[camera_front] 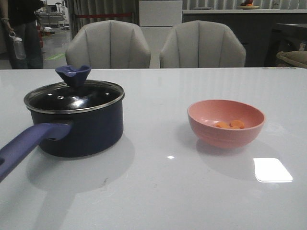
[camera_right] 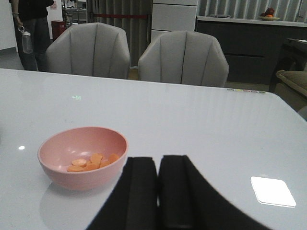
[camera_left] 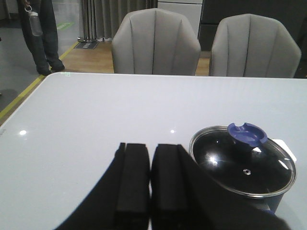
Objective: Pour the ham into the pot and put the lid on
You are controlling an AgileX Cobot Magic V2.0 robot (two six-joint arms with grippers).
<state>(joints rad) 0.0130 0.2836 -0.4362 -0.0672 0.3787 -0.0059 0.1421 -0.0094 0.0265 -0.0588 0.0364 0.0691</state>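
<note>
- The ham (camera_front: 230, 124) lies as a few small orange slices at the bottom of the pink bowl (camera_front: 226, 121); the right wrist view shows the slices (camera_right: 92, 161) bunched toward the near side of the bowl's (camera_right: 82, 155) floor.
- The pink bowl stands upright on the right half of the white desk (camera_front: 158, 191), well apart from the pot.
- The pot (camera_front: 79, 129), a dark navy saucepan, stands on the left half of the desk, its long purple-blue handle (camera_front: 24, 146) reaching toward the near left edge.
- The lid (camera_front: 74, 96) sits on the pot's rim, closing it, with its flared dark-blue knob (camera_front: 73, 74) upright on top; the left wrist view shows the glass lid (camera_left: 244, 165) with its metal rim and a small vent hole.
- The left gripper (camera_left: 151, 184) appears only in its own wrist view: its two black jaws are pressed together with just a thin seam between them, holding nothing. It is held up on the near side of the pot and to its left, not touching it.
- The right gripper (camera_right: 158, 191) likewise has its jaws together, empty, near the pink bowl but apart from it.
- Neither arm shows in the front view.
- Two grey upholstered chairs (camera_front: 109, 45) stand behind the desk's far edge.
- A person (camera_front: 21, 31) stands at the far left with a clear bottle hanging at the hand.
- A white rectangular patch (camera_front: 272, 169) lies on the desk near the bowl.
</note>
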